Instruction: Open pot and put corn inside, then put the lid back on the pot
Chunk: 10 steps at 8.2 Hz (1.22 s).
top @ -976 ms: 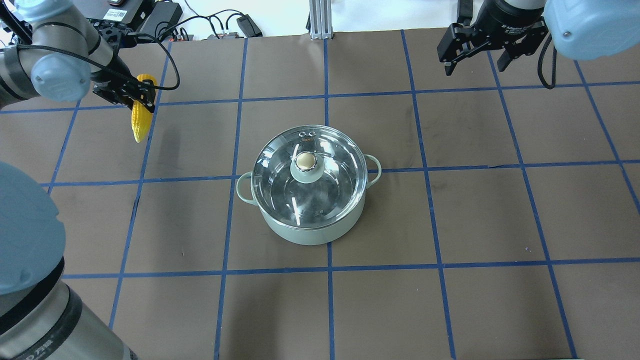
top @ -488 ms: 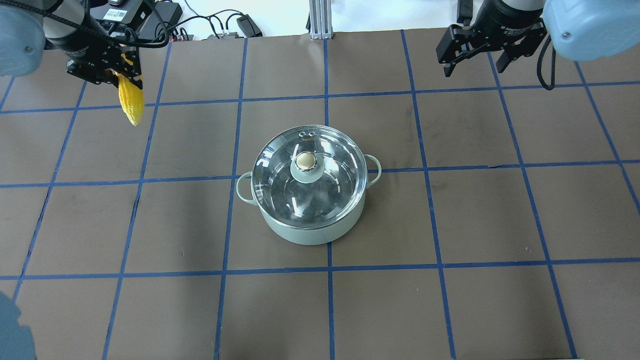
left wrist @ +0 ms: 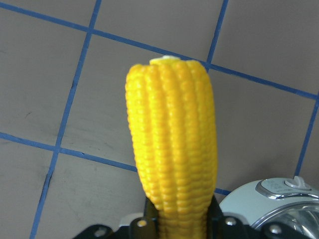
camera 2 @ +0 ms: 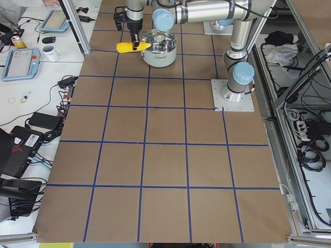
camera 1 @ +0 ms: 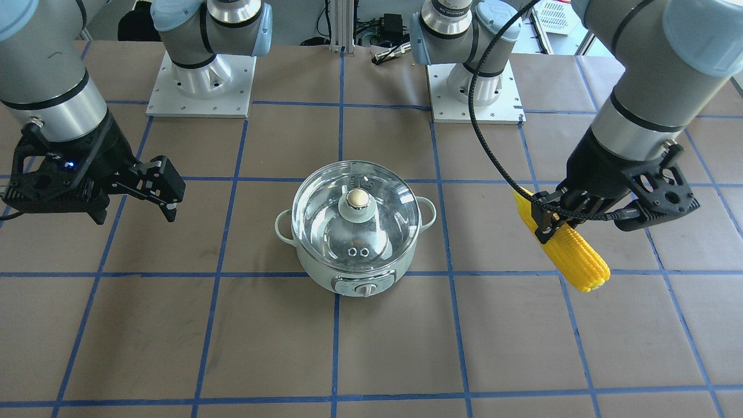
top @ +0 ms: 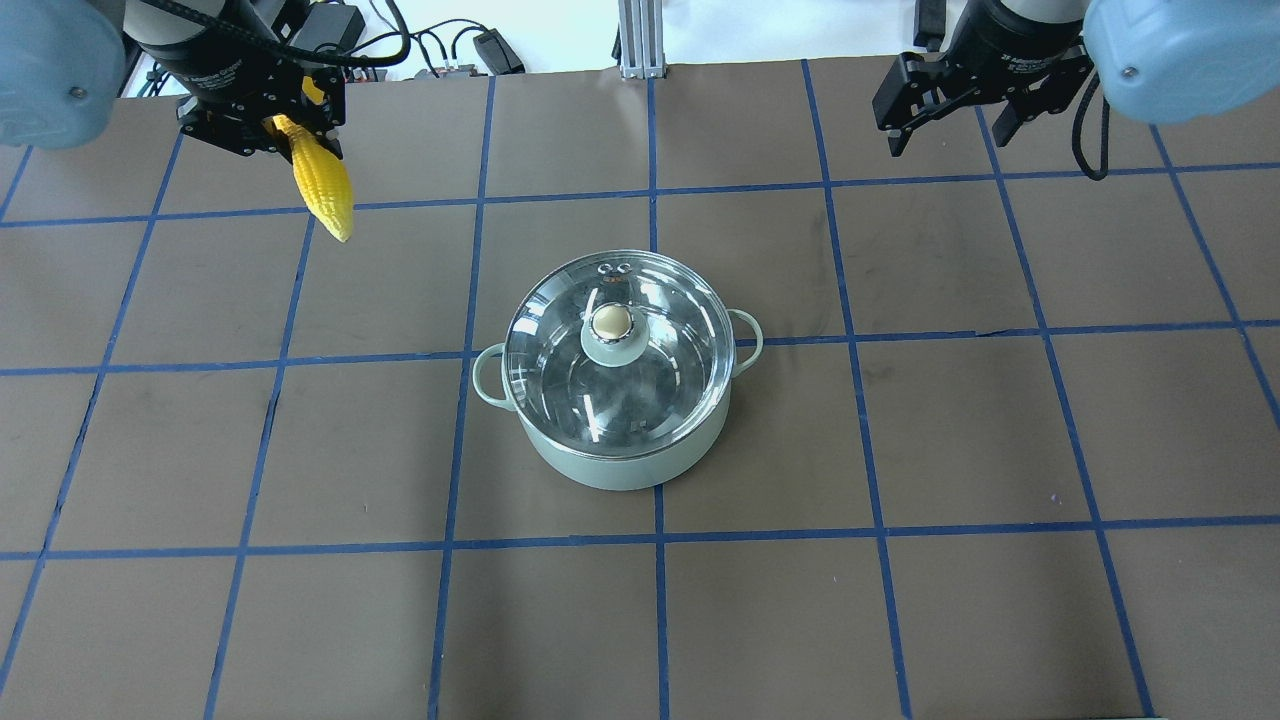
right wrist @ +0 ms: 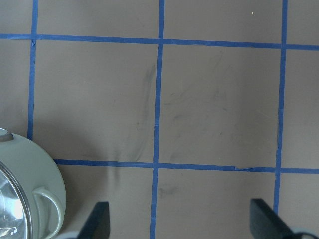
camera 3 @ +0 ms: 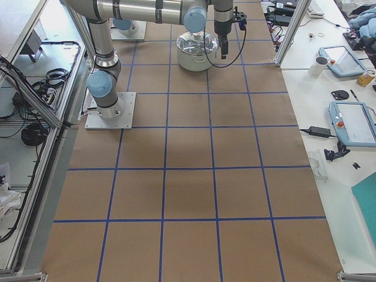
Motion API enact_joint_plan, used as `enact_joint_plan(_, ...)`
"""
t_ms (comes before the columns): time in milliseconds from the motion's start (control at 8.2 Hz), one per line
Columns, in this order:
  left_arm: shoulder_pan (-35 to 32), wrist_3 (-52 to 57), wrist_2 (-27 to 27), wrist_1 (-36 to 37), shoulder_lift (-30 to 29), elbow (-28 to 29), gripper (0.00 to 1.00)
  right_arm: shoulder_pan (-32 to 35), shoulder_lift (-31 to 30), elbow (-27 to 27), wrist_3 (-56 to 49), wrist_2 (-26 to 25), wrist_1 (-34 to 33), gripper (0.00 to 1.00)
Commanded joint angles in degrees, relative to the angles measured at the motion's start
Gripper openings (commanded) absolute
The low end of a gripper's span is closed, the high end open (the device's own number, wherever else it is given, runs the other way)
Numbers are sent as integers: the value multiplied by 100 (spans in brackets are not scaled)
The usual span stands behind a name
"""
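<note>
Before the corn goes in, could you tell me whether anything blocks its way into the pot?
Yes: the lid sits closed on the pot, covering its opening. The corn hangs in the left gripper, off to the side.

No writing in any view is sharp enough to read.
</note>
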Motion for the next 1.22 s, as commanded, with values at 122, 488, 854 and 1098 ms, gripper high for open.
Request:
enact_joint_plan(122, -157, -131, -145, -18, -47, -24, 0, 0, 2, 2, -39, 19, 3, 100)
enact_joint_plan(488, -157, 160, -145, -18, -56, -24, 0, 0, -7, 2, -31, 37, 3, 100)
enact_joint_plan(854, -148, 187, -154, -26, -91, -33, 0, 0, -7, 2, -31, 37, 3, 100)
enact_joint_plan(1098, -148, 187, -154, -26, -91, -33, 0, 0, -7, 2, -31, 37, 12, 100)
